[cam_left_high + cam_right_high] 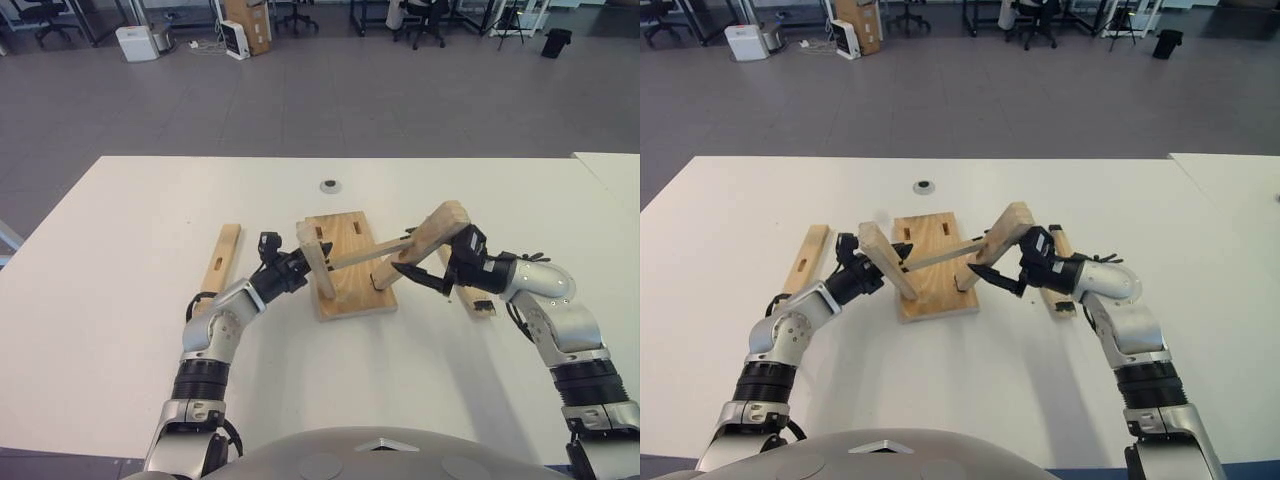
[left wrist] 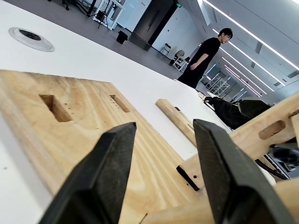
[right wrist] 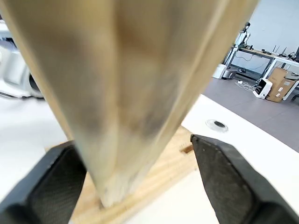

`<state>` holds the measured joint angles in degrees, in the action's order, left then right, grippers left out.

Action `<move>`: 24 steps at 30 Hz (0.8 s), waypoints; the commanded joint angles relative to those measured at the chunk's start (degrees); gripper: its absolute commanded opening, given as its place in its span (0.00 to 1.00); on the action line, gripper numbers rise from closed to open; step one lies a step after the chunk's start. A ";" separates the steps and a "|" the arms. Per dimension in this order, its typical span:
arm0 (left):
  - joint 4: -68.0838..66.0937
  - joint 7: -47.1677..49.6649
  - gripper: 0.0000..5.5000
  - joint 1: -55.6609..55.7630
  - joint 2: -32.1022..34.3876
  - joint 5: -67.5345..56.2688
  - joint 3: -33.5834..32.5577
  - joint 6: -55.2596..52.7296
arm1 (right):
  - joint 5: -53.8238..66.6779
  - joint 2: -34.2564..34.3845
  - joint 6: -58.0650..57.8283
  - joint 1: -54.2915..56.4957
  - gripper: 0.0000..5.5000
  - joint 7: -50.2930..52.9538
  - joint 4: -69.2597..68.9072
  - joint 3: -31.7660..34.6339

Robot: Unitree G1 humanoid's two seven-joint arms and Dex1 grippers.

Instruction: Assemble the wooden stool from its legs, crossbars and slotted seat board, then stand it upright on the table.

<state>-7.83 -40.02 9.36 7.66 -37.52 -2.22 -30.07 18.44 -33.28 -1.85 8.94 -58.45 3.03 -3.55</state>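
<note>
Wooden seat board [image 1: 355, 295]: flat on the white table [image 1: 120, 250], slots up, between both grippers.
Left gripper [image 1: 298, 268]: fingers apart, tips against the left leg [image 1: 318, 258], which is tilted on the board.
Right gripper [image 1: 415, 275]: fingers apart, straddling the right leg [image 1: 437, 232], not clamping it.
Crossbar [image 1: 368, 252]: joins both legs, spanning from gripper to gripper.
Loose leg [image 1: 222, 258]: lying outside the left gripper.
Second loose leg [image 1: 481, 303]: under the right gripper's wrist.

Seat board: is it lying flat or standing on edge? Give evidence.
Flat: the seat board lies on the table, slots facing up.
</note>
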 commanded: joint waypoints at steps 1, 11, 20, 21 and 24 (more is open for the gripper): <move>0.30 -0.01 0.41 0.02 -0.60 1.09 0.85 0.09 | -6.28 0.11 6.01 6.54 0.70 0.62 9.54 -1.85; 2.58 1.86 0.41 -2.98 -1.82 0.27 -0.23 1.03 | -0.31 -4.27 1.11 0.47 0.70 7.88 -7.24 12.03; 1.70 1.79 0.41 -1.60 -1.30 0.38 -1.88 0.82 | -4.05 -0.98 -6.83 5.85 0.70 27.91 -31.49 16.31; 1.57 1.69 0.41 -1.42 -1.14 0.42 -1.89 0.72 | -9.37 0.66 -5.04 6.07 0.70 31.16 -33.83 13.02; 1.29 1.70 0.41 -1.11 -1.17 0.70 -1.71 0.73 | -31.63 2.96 3.00 0.64 0.70 38.11 -32.31 -2.66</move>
<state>-6.16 -38.35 7.28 6.10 -37.60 -4.12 -29.20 0.57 -30.24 -3.63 13.55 -23.33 -31.84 3.44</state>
